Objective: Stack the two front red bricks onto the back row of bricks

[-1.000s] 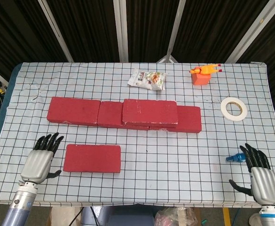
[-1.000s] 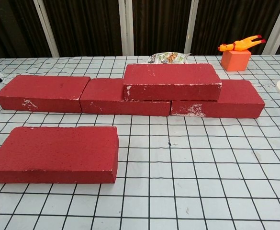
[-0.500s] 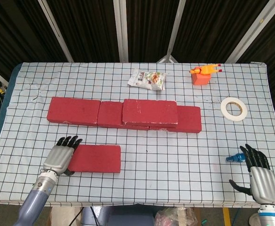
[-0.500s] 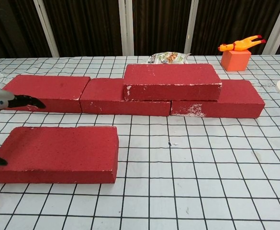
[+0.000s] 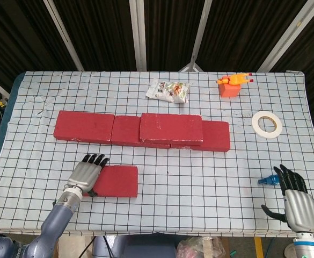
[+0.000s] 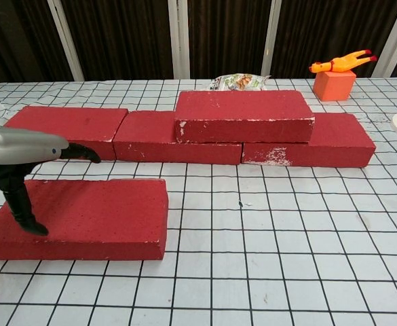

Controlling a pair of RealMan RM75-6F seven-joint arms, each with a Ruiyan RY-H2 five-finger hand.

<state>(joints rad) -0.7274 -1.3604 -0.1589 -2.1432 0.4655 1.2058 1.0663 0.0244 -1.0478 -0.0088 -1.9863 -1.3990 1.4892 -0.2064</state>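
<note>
Red front brick (image 5: 111,181) lies flat on checked worktop (image 5: 199,177), partly under left hand (image 5: 86,174). That hand is over the brick's left end, fingers spread, thumb (image 6: 18,204) touching the top face; nothing gripped. Back row (image 5: 92,127) sits beyond the fingertips, one stacked brick (image 5: 171,128) on its right half. Right hand (image 5: 295,197) rests open at near right, well apart from bricks
</note>
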